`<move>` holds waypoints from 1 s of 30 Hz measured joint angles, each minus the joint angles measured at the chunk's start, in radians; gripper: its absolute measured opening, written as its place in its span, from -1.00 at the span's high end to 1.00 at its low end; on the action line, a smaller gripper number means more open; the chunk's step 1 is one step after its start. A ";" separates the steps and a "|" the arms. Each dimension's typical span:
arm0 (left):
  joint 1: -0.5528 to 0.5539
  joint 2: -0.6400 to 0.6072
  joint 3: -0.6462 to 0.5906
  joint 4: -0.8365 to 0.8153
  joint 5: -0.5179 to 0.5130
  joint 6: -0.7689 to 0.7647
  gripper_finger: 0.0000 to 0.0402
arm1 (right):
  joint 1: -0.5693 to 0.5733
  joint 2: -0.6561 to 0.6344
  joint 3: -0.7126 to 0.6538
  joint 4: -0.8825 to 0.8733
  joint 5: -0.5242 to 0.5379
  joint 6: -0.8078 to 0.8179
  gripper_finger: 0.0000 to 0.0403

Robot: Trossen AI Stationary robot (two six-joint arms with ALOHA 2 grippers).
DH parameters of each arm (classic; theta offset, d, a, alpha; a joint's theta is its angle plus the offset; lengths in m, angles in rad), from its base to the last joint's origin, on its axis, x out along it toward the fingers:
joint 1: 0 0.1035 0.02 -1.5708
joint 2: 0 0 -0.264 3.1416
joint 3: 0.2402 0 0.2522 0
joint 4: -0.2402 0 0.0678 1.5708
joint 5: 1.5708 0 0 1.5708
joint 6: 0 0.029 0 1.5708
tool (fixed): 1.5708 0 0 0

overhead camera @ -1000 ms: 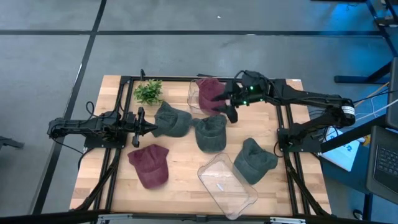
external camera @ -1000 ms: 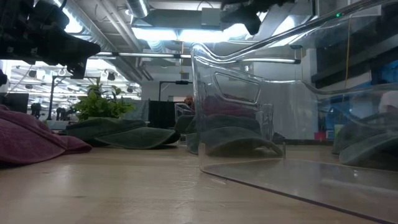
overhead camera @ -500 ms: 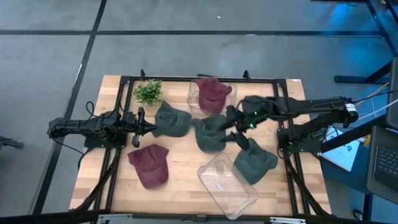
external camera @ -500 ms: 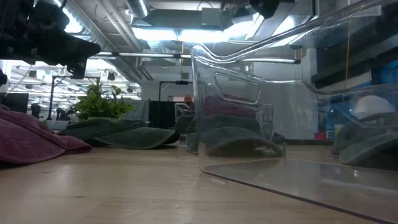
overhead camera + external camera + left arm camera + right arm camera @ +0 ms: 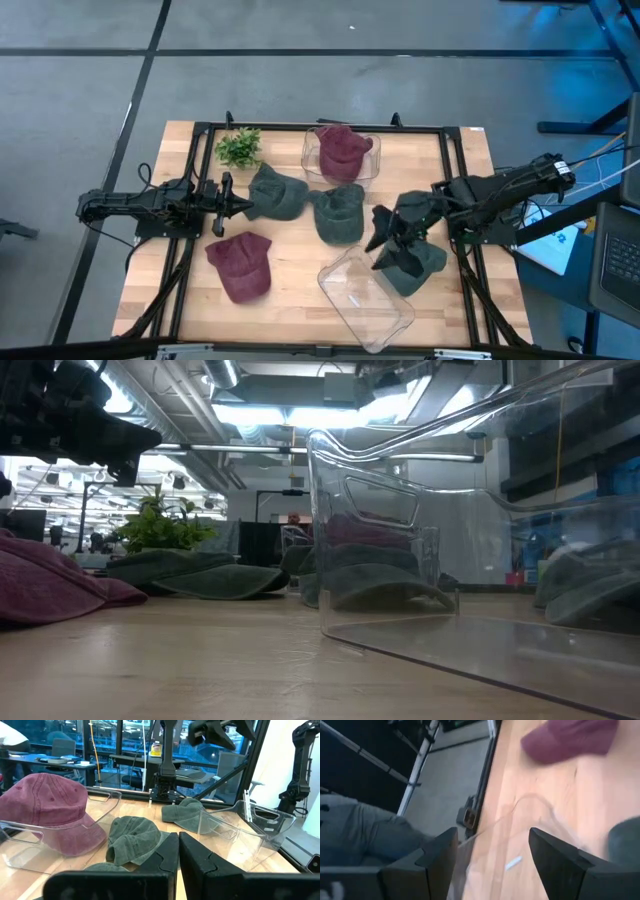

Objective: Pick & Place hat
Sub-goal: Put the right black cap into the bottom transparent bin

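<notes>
Several caps lie on the wooden table: a maroon hat [image 5: 340, 150] inside the far clear bin [image 5: 310, 158], two green hats [image 5: 277, 192] [image 5: 338, 214] mid-table, a third green hat [image 5: 418, 265] on the right, and a second maroon hat [image 5: 240, 266] near the left. A second clear bin [image 5: 365, 298] lies tilted at the near edge. My right gripper [image 5: 385, 243] hangs open above the left edge of the right green hat, by the near bin; its wrist view shows open fingers [image 5: 440, 857] over the bin's rim [image 5: 530, 802]. My left gripper [image 5: 228, 205] waits shut at the left, just short of a green hat.
A small green plant [image 5: 238, 147] stands at the far left. Black frame rails [image 5: 190, 180] run along the table's sides and far edge. Bare wood [image 5: 300, 255] shows between the near maroon hat and the near bin.
My right gripper has swung away from the far bin with the maroon hat, toward the table's near edge and right, and now hangs over the right green hat. The maroon hat has stayed in the far bin.
</notes>
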 joint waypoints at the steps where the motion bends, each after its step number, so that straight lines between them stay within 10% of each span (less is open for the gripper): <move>1: 0.000 0.000 0.000 0.000 0.000 0.000 0.96 | 0.012 0.000 0.000 -0.016 0.000 0.012 -0.21; 30: 0.000 0.000 0.000 0.000 0.000 0.000 0.94 | 0.263 0.000 0.000 -0.621 -0.001 0.389 -0.21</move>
